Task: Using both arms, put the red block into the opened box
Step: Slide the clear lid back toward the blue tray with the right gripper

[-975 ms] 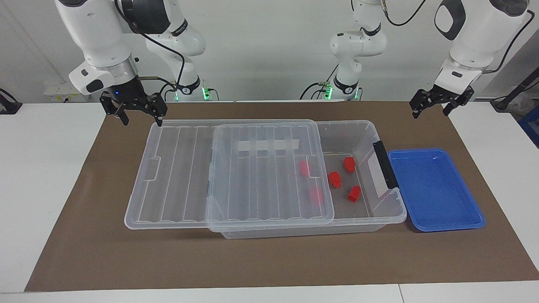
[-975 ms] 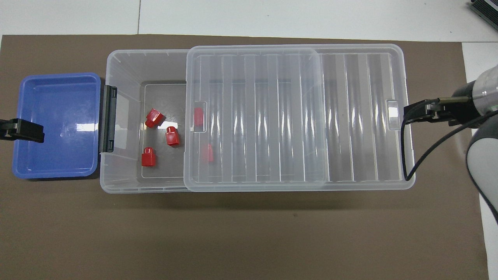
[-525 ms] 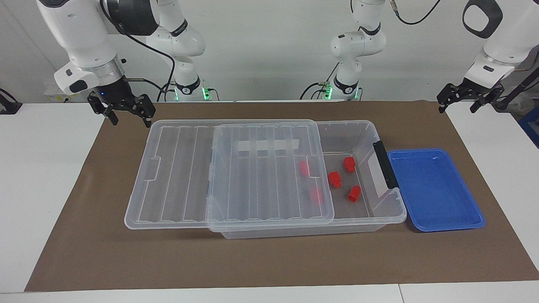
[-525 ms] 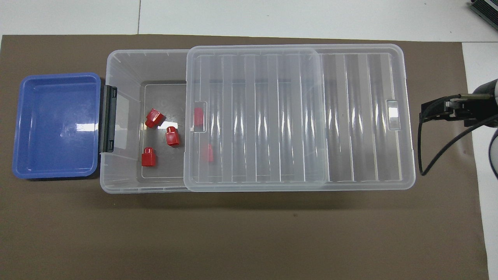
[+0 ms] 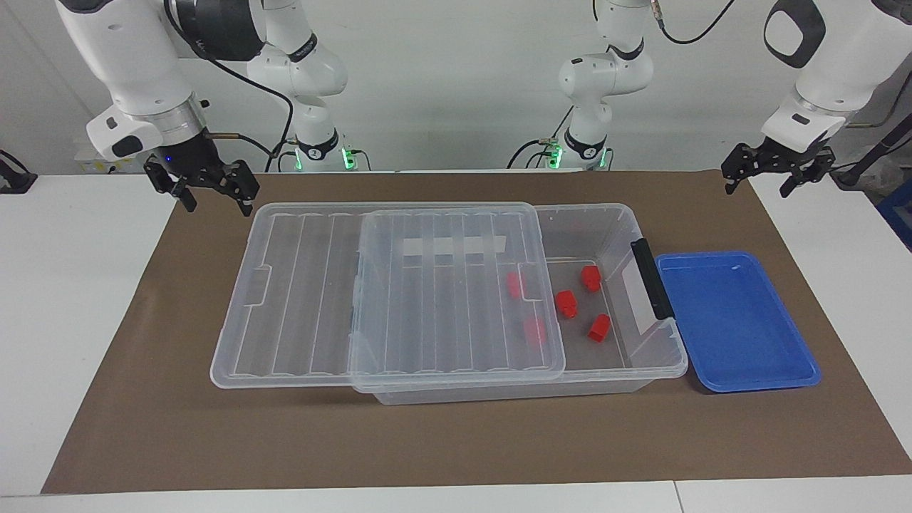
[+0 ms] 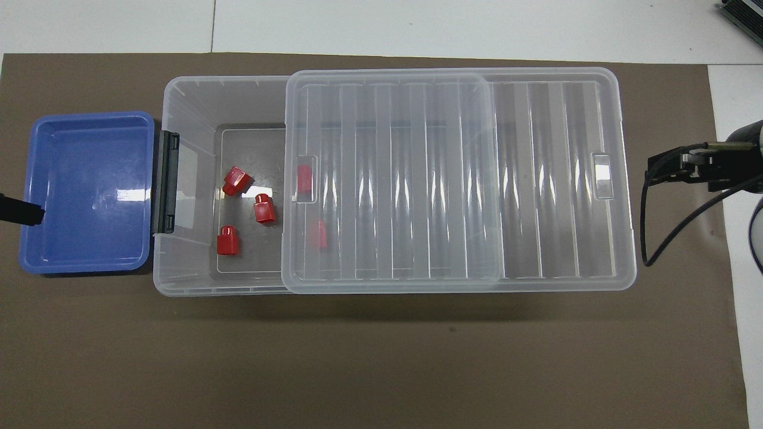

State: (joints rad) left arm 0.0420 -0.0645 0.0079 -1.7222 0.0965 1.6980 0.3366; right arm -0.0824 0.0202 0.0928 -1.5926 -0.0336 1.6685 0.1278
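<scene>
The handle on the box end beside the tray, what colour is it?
Black. The handle on the clear box shows best in the overhead view.

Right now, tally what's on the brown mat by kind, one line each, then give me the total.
Red blocks: 5, all inside the box; three in the uncovered part, two seen through the lid
Clear box: 1
Clear ribbed lid, slid partly off toward the right arm's end: 1
Blue tray, nothing in it: 1
Total: 8
</scene>
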